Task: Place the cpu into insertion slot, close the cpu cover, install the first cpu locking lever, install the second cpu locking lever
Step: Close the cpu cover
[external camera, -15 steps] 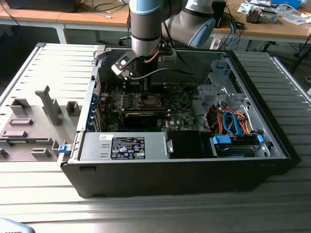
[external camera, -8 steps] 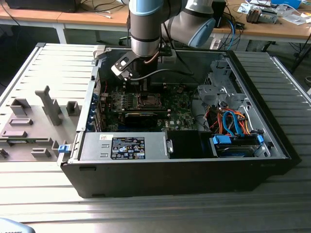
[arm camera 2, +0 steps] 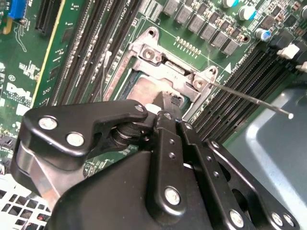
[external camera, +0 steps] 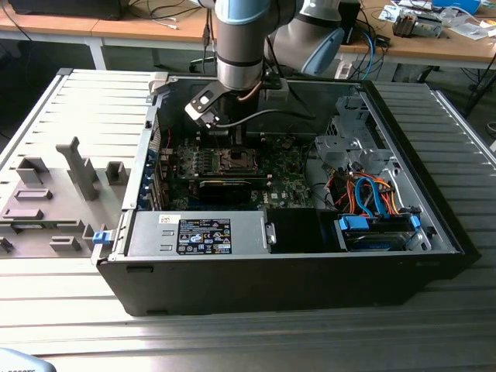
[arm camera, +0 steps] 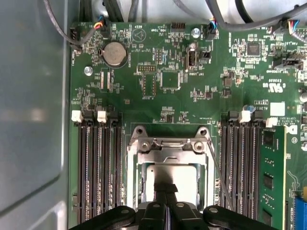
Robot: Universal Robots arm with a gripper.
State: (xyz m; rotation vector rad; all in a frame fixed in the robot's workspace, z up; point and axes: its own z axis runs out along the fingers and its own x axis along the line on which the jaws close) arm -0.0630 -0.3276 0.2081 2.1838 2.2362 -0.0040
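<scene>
Ribbed metal table point(external camera: 70, 333) carries an open computer case point(external camera: 271, 287), with wooden desks point(external camera: 116, 31) far behind. My arm reaches down into the case over the green circuit board point(arm camera: 192, 110). My gripper point(arm camera: 166, 188) has its fingers pressed together with nothing between them. The tips sit on or just above the cpu point(arm camera: 184, 177); I cannot resolve contact. The cpu lies flat in the insertion slot point(external camera: 231, 163). The cpu cover point(arm camera: 168, 151) appears folded down around it, pale face showing through the window. Two thin locking levers stand tilted up beside the slot. A grey fixture tray point(external camera: 46, 209) lies at the exterior view's left.
</scene>
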